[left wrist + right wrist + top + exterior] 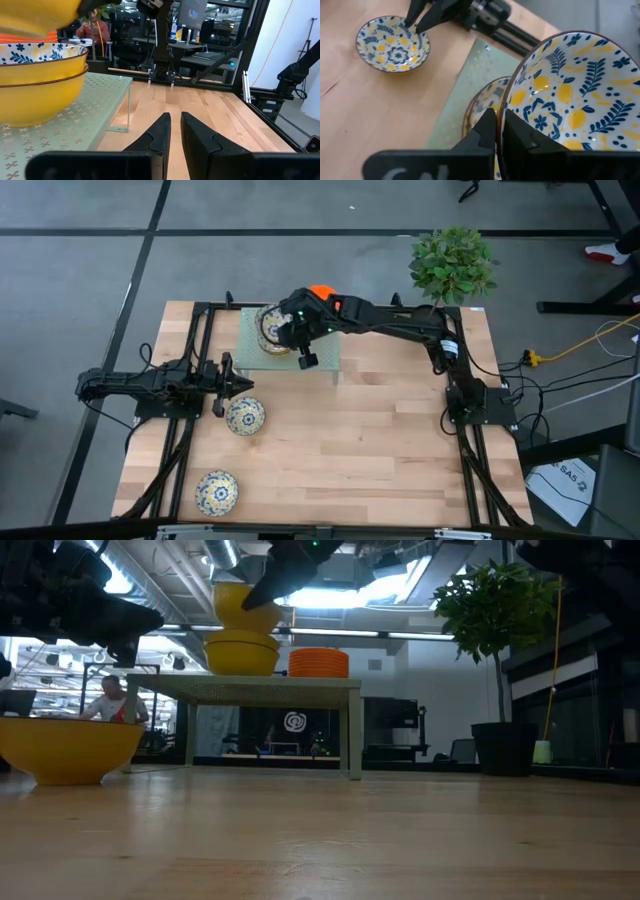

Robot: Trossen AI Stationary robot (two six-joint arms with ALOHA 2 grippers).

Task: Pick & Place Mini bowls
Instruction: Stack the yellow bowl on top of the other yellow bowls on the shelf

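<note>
My right gripper [500,131] is over the green perforated riser [322,356] and is shut on a blue-and-yellow floral mini bowl [575,85]. That bowl hangs tilted above another floral bowl [481,104] that sits on the riser. A stack of orange bowls [320,292] stands at the riser's far edge. Two more floral bowls [245,417] [216,491] rest on the table by their bases. My left gripper [175,131] hovers by the farther of them, shut but for a narrow slit, and holds nothing. My right gripper pinches the floral bowl's rim [506,107], one finger inside the bowl and one outside. The fingers come from above, slanting down. The bowl is lifted clear and tilted, directly above the stacked bowls [240,652] on the riser.
A potted plant [452,265] stands at the table's far right corner. Dark arm frames run along the left and right table edges. Bare wood lies between the riser and the near edge [360,450].
</note>
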